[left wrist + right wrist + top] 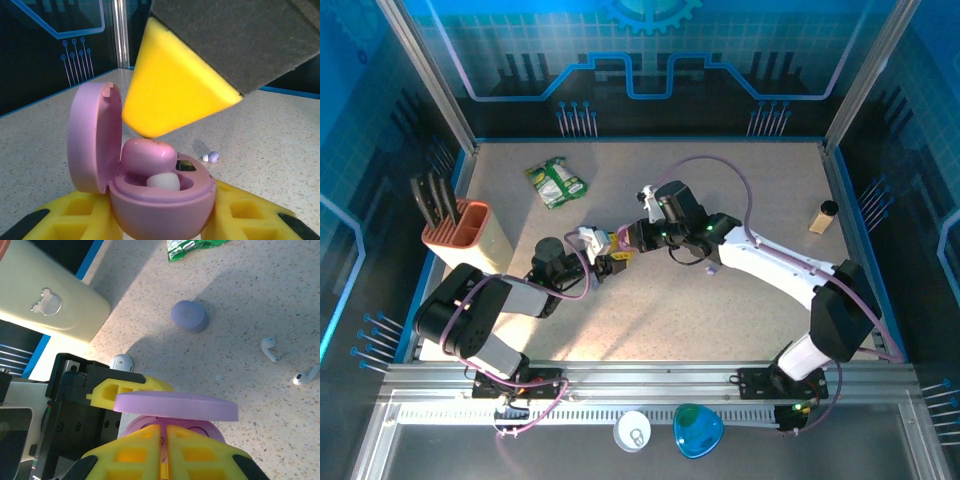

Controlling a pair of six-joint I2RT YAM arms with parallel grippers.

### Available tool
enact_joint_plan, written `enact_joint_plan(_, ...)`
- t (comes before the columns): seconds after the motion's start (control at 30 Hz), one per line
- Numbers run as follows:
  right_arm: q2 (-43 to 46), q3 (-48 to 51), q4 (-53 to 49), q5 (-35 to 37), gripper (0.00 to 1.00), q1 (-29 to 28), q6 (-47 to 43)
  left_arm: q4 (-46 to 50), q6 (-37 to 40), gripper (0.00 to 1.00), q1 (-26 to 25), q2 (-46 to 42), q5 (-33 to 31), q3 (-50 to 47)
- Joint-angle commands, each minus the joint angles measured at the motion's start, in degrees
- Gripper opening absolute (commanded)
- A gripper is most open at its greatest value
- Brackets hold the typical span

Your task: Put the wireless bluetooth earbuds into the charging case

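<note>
We grip the open charging case (150, 202) in our left pincer (162, 222), our right pincer (170, 90) clenched just above a pink earbud (148, 155) resting in its well, while a lavender earbud (212, 156) beyond the pincers on the surface (280, 130) seems left to insert.

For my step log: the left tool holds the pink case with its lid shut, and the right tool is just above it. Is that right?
No. The lid stands open, as the left wrist view shows. The left tool does hold the pink case, with the right tool just above it.
</note>
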State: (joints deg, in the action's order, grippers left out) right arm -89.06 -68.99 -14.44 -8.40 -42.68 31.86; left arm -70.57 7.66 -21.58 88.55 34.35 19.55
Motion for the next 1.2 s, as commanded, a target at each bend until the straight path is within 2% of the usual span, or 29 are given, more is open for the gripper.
enact_joint_plan(0.0, -0.94, -2.17, 0.30, -3.08, 0.13, 0.15, -0.52, -1.23, 0.58, 0.37, -0.30, -1.66, 1.60, 0.14)
enact_joint_plan(0.2, -0.63, -1.94, 0.46, -4.49, 0.13, 0.16, -0.37, -1.44, 0.78, 0.36, -0.26, -1.63, 1.47, -0.08)
enact_joint_plan(0.4, 3.83, 0.10, 1.63, -2.09, 0.18, 0.22, -2.04, -1.62, 1.81, 0.37, -0.28, -1.61, 0.90, -0.58)
enact_joint_plan(0.6, 6.11, -1.92, 0.37, -0.30, 0.19, 1.18, -5.28, -1.70, 2.57, 0.36, -0.29, -1.54, 0.90, -0.61)
enact_joint_plan(0.93, -2.35, -11.65, -5.62, -1.02, 0.19, 3.53, -8.14, -2.30, 2.39, 0.36, -0.30, -2.58, 1.21, -1.12)
enact_joint_plan(1.17, -7.20, -17.42, -13.68, -3.11, 0.19, 3.83, -11.84, -4.64, -1.33, 0.37, -0.30, -3.91, 1.27, -1.21)
